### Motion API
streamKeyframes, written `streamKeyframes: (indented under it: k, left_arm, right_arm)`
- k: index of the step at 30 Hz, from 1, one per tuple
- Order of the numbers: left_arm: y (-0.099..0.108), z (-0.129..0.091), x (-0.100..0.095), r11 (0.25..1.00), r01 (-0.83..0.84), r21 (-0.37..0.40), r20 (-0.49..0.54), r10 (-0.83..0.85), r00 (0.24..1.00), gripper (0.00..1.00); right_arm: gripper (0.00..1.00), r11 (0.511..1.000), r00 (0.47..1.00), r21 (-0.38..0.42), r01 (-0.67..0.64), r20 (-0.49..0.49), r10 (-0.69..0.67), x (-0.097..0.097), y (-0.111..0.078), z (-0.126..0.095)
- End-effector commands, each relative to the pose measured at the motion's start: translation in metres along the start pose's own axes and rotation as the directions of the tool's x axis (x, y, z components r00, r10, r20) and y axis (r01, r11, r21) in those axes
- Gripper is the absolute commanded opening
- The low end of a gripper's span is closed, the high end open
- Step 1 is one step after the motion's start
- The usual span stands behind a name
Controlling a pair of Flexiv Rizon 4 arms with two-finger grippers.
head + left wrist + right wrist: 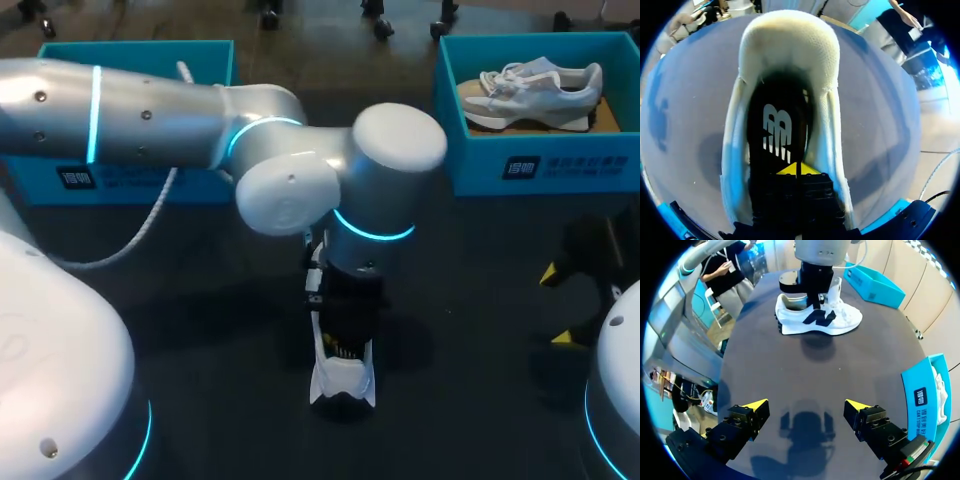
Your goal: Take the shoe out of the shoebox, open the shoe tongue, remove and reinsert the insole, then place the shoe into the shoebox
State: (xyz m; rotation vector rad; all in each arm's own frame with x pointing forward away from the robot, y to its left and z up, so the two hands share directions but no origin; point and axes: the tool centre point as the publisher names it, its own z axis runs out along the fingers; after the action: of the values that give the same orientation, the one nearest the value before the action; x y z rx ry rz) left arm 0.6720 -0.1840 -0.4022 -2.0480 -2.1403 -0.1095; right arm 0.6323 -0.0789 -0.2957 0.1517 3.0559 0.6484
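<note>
The left gripper (799,169) reaches down into the opening of a white shoe (832,135), its two yellow tips pressed together with only a thin line between them. They sit just over the dark insole (756,107), beside its white logo. Ahead of the fingers, the shoe's padded white mesh collar (790,45) curves up. The shoe stands on a dark grey table (880,115).
</note>
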Motion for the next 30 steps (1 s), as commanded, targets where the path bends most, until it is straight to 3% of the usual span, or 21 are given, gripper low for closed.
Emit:
streamKeyframes:
  k: [1,6,11,24,30]
  left_arm:
    - [-0.002,-0.009,0.007,1.0,-0.001,0.002,0.078,0.001,0.997,0.0]
    - [-0.01,-0.031,0.008,0.999,-0.043,-0.015,0.029,0.044,0.999,0.0]
    - [-0.02,-0.039,0.004,0.996,-0.078,-0.045,-0.046,0.076,0.996,0.0]
    - [-0.021,-0.001,0.001,0.998,-0.059,-0.031,-0.126,0.055,0.991,0.0]
    - [-0.023,0.01,-0.001,1.0,0.021,0.006,-0.008,-0.021,1.0,0.0]
  right_arm:
    - [1.0,1.0,1.0,0.001,0.0,0.002,0.0,0.001,0.0,0.0]
    - [1.0,1.0,1.0,0.001,0.0,0.002,0.0,0.001,0.0,0.0]
    - [1.0,1.0,1.0,0.001,0.0,0.002,0.0,0.001,0.0,0.0]
    - [1.0,1.0,1.0,0.001,0.0,0.002,0.0,0.001,0.0,0.0]
    - [1.0,1.0,1.0,0.001,0.0,0.002,0.0,0.001,0.0,0.0]
